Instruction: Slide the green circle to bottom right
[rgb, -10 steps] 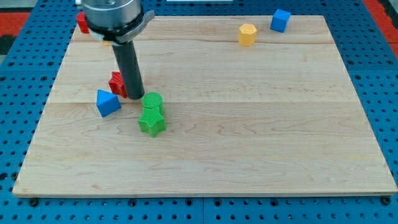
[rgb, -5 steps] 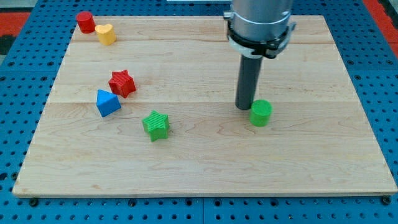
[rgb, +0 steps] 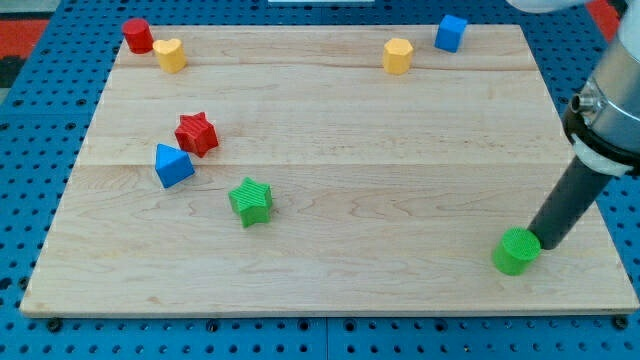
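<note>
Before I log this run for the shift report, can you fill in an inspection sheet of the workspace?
Surface: wooden board, flat, on a blue pegboard.
Job's things: green circle near the bottom right corner; my tip touches its right side.
Clutter: green star, blue pyramid, red star, red cylinder, yellow heart, yellow hexagon, blue cube.
Jaws: none fitted.
Cables: nothing seen.
Surroundings: red strips at the view's top corners.

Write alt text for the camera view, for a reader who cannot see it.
A green circle sits near the wooden board's bottom right corner, with my tip touching its right side. A green star, blue triangle and red star cluster at left; a red cylinder, two yellow blocks and a blue cube line the top.
</note>
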